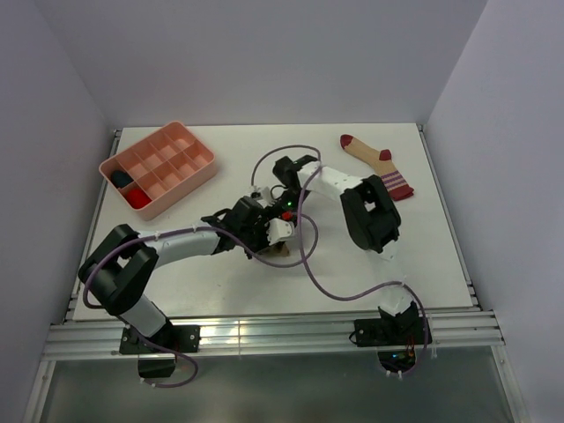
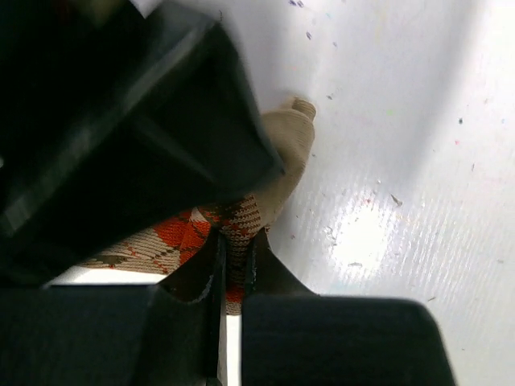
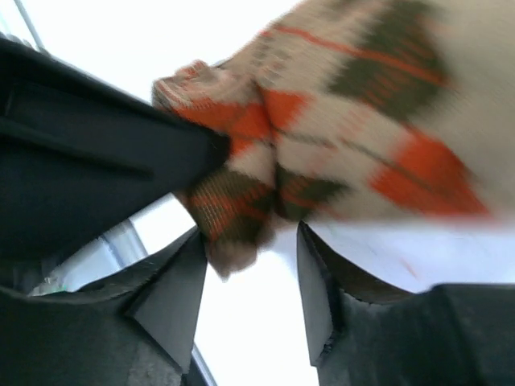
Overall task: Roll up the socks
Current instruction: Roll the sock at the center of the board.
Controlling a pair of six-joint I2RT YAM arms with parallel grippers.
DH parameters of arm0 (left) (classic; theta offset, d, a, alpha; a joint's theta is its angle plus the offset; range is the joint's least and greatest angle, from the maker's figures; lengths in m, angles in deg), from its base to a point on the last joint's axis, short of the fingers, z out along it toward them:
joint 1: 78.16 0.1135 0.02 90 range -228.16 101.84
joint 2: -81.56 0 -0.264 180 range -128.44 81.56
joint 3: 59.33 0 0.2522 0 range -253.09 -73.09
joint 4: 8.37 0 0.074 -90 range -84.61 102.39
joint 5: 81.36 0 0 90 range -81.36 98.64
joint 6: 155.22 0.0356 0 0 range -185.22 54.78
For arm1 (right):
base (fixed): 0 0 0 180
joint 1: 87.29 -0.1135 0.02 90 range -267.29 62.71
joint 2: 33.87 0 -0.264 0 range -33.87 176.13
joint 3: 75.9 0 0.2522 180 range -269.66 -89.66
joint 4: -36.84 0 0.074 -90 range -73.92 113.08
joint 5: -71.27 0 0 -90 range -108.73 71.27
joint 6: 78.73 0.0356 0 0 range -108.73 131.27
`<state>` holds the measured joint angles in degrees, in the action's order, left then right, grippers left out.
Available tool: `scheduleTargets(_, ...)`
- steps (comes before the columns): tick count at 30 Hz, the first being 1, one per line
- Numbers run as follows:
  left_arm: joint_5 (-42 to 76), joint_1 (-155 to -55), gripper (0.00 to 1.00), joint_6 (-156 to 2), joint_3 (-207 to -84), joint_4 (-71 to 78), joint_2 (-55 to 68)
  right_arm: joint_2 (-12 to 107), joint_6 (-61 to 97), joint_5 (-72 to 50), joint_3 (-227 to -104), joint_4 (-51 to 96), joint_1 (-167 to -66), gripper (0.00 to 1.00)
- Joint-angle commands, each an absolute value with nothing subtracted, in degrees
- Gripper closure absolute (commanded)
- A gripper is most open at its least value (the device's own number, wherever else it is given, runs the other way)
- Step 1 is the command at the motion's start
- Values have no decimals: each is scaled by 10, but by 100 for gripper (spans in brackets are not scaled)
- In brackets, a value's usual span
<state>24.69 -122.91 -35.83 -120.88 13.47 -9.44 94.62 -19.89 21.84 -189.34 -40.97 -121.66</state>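
The left claw (image 2: 233, 248) pinches the argyle sock (image 2: 173, 239) on the worktop (image 1: 423, 238). The right claw (image 3: 249, 277) gapes beside its fold. The striped sock (image 1: 381, 163) lies beyond, with a pink tray (image 1: 182, 187) at left.

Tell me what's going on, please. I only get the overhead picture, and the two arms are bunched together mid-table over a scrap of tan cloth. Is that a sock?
Observer: Yes. The left wrist view shows an argyle sock with its fabric pinched in the left gripper, whose fingers are nearly closed on it.
Operator: And the other arm, is it holding it too?
Observer: No. In the right wrist view the right gripper is open. A bunched end of the sock sits between its spread fingers, not clamped.
Operator: What does the sock look like?
Observer: It has orange and dark diamonds on tan, and a plain tan end lies on the white table.
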Motion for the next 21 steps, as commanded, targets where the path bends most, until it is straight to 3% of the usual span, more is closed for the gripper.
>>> scheduleTargets(1, 337, -1204, 99, -384, -1240, 225, -127, 852, -101, 170, -1836, -257, -1169, 45)
scheduleTargets(12, 497, -1112, 99, -375, -1379, 404, -250, 503, 141, -76, -1494, 102, -1080, 36)
scheduleTargets(18, 535, -1068, 99, -347, -1502, 520, -352, 324, 139, -156, -1326, 229, -1117, 36)
scheduleTargets(21, 569, -1050, 99, -326, -1540, 592, -407, 275, 74, -209, -1284, 271, -1190, 35)
